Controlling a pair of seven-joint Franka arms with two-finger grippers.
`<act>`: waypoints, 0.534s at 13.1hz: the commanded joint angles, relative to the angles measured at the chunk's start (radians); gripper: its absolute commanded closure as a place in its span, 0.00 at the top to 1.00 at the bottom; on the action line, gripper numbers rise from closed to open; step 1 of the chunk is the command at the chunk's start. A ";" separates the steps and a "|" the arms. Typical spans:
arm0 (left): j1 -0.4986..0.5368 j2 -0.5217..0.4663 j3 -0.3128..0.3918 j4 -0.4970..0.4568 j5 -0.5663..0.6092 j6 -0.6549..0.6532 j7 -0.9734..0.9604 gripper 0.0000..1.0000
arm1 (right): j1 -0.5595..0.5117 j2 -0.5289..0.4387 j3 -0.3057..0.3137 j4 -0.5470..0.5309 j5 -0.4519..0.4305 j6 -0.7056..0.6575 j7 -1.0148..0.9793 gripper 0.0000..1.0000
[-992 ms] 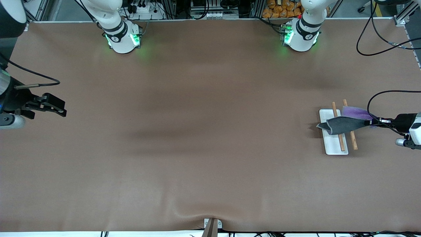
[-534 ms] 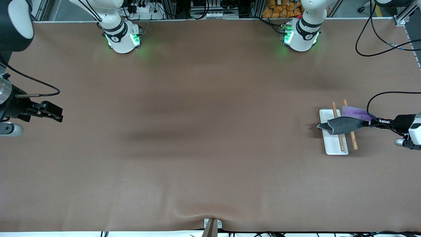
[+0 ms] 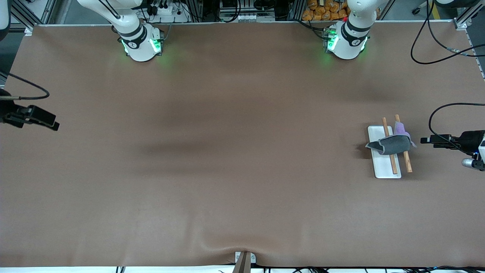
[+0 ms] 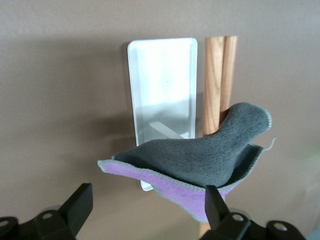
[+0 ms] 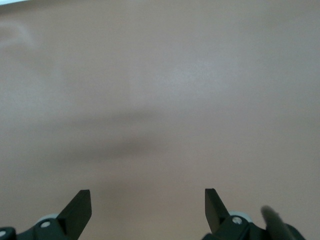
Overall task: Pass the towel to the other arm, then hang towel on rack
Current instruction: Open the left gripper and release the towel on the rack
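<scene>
The dark-grey towel (image 3: 394, 144) with a purple underside is draped over the two brown wooden rods of the rack (image 3: 379, 167), whose white flat base lies near the left arm's end of the table. In the left wrist view the towel (image 4: 200, 155) hangs folded over the rods above the white base (image 4: 160, 75). My left gripper (image 3: 427, 140) is open and empty, a short way off the towel toward the table's end; its gap (image 4: 147, 210) frames the towel's purple edge without touching it. My right gripper (image 3: 53, 124) is open and empty at the right arm's end of the table, over bare table (image 5: 147, 207).
A black cable (image 3: 439, 113) loops over the table above my left gripper. A small metal bracket (image 3: 244, 259) sits at the table edge nearest the front camera. The brown table cover has a wrinkle there.
My left gripper opened, let go of the towel and drew back toward the table's end; the towel settled on the rods. My right gripper moved farther toward its end of the table.
</scene>
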 commanded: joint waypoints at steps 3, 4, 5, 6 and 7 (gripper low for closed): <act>-0.024 -0.156 -0.051 -0.013 -0.002 -0.020 -0.106 1.00 | -0.067 -0.076 0.093 -0.110 -0.017 0.060 -0.010 1.00; -0.028 -0.190 -0.074 -0.016 0.003 -0.020 -0.160 1.00 | -0.080 -0.092 0.124 -0.132 -0.037 0.062 -0.005 1.00; -0.038 -0.219 -0.097 -0.015 0.013 -0.020 -0.222 1.00 | -0.081 -0.112 0.127 -0.165 -0.040 0.085 -0.001 1.00; -0.049 -0.247 -0.120 -0.015 0.044 -0.020 -0.276 1.00 | -0.084 -0.135 0.129 -0.204 -0.039 0.111 -0.001 1.00; -0.066 -0.280 -0.146 -0.015 0.093 -0.020 -0.328 1.00 | -0.086 -0.166 0.131 -0.250 -0.039 0.134 -0.001 1.00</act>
